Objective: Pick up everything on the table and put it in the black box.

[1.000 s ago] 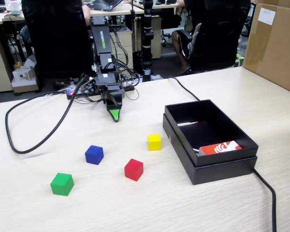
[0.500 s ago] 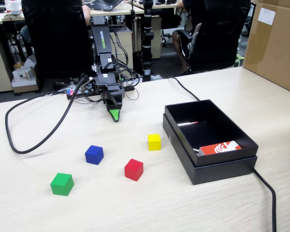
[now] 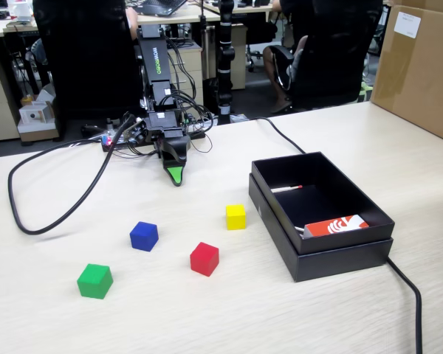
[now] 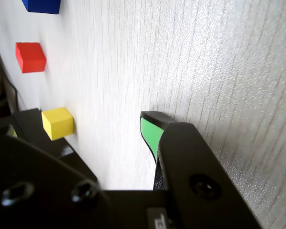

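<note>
Four small cubes lie on the beige table (image 3: 229, 317): yellow (image 3: 235, 217), blue (image 3: 144, 236), red (image 3: 204, 259) and green (image 3: 94, 281). The black box (image 3: 340, 262) stands to the right of the yellow cube. My gripper (image 3: 176, 175) hangs tip-down just above the table behind the cubes, nothing in it. In the wrist view the gripper (image 4: 81, 130) is open, with bare table between its green-padded finger (image 4: 150, 131) and the dark jaw at left. That view also shows the yellow cube (image 4: 57, 123), red cube (image 4: 30, 57), blue cube (image 4: 42, 5) and a corner of the box (image 4: 26, 120).
An orange-and-white card (image 3: 337, 225) and a thin pen-like stick (image 3: 286, 189) lie inside the box. A thick black cable (image 3: 15, 206) loops across the left of the table; another (image 3: 407, 286) runs past the box. A brown carton (image 3: 421, 66) stands at the far right.
</note>
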You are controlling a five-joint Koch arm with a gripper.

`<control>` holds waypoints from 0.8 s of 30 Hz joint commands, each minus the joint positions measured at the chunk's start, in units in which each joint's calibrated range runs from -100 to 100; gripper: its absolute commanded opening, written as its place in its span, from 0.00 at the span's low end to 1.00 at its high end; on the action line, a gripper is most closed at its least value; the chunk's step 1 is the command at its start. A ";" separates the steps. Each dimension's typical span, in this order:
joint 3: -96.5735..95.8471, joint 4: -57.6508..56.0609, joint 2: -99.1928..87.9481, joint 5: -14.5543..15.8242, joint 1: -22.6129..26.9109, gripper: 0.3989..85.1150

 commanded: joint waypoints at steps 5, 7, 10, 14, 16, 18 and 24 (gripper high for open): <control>-0.39 -3.99 -0.13 -0.29 0.00 0.59; -0.20 -3.99 -0.13 -0.34 0.00 0.59; -0.29 -3.99 -0.13 -0.20 -0.05 0.58; -0.11 -3.99 -0.13 -0.20 -0.05 0.56; 0.25 -3.99 -0.13 -0.05 0.00 0.56; 1.06 -4.17 -0.01 0.20 0.34 0.56; 19.38 -26.03 3.20 3.42 1.81 0.55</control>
